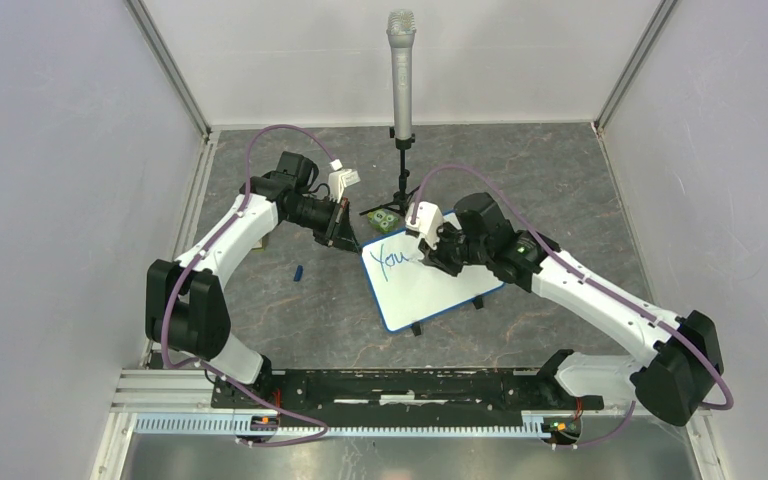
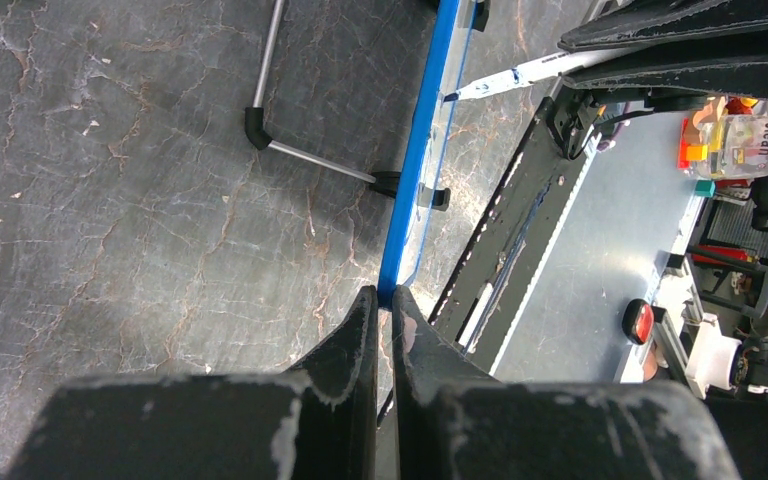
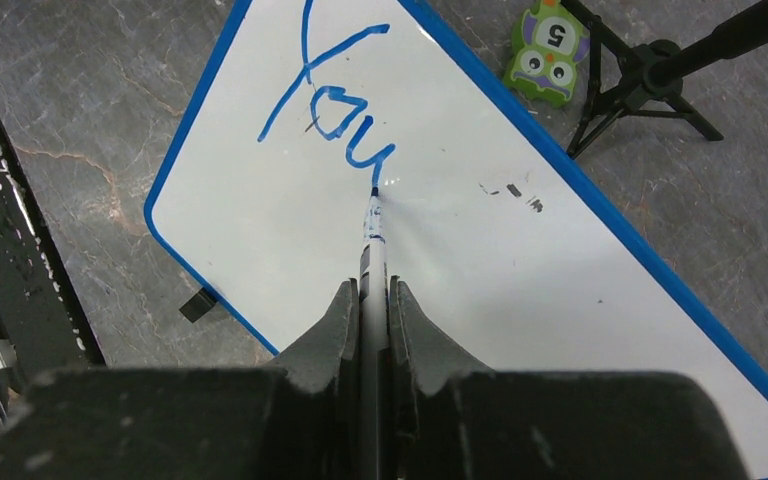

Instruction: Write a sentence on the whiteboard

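Now the right gripper [image 3: 370, 300], clamping the marker [image 3: 371, 245], tips the sentence's [image 3: 330, 100] end; blank whiteboard [image 3: 520, 300] lies rightward, left gripper [image 2: 384, 296] pinching its edge.

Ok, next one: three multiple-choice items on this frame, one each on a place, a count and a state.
1. Where is the marker tip? A) touching the whiteboard at the end of the u; B) lifted off the board; C) on the board's blue rim.
2. How many letters of the sentence are written? A) one; B) three; C) eight.
3. What is the left gripper doing? A) hanging open; B) shut on the whiteboard's blue edge; C) holding a cloth.
Key: 1 A, the tip meets the board at the u's tail. 2 B, it reads You. 3 B, its fingers pinch the blue rim.
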You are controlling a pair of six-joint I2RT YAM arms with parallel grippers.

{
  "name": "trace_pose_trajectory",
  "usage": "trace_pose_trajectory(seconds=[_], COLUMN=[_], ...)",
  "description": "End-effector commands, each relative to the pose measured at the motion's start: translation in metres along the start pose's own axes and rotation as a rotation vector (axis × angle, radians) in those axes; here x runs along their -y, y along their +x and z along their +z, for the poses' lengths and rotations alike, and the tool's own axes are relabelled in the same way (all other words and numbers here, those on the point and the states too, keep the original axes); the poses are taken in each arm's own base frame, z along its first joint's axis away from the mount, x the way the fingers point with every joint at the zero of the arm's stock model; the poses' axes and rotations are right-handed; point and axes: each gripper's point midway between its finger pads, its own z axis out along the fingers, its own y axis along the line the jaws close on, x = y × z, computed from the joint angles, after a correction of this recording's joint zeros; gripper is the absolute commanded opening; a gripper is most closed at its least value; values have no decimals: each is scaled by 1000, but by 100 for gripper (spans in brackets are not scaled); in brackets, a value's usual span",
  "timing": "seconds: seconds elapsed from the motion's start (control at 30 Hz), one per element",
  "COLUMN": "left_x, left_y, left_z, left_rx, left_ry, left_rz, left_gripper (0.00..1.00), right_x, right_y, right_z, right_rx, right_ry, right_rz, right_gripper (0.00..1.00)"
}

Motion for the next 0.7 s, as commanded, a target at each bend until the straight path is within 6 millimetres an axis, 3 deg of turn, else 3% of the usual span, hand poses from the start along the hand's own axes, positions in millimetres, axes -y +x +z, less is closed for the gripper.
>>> trace_pose_trajectory(seconds=[0.0, 0.23, 0.53, 0.67], left_x=[5, 5, 7, 7], left_y=[-5, -6, -5, -5], left_z=[-1, -1, -2, -2], left_rx=[10, 11, 16, 15], left_ry=[27, 31, 26, 25], left_rz=[42, 43, 51, 49], left_gripper=[2, 3, 2, 2], right_x=[12, 23, 32, 29], right_y=[-29, -55, -53, -42], right_z=[-19, -22, -10, -4], right_rx=[60, 122, 110, 80], right_ry=[47, 82, 112, 98], right_rz=[-38, -29, -20, -14], right_gripper=[0, 0, 0, 0])
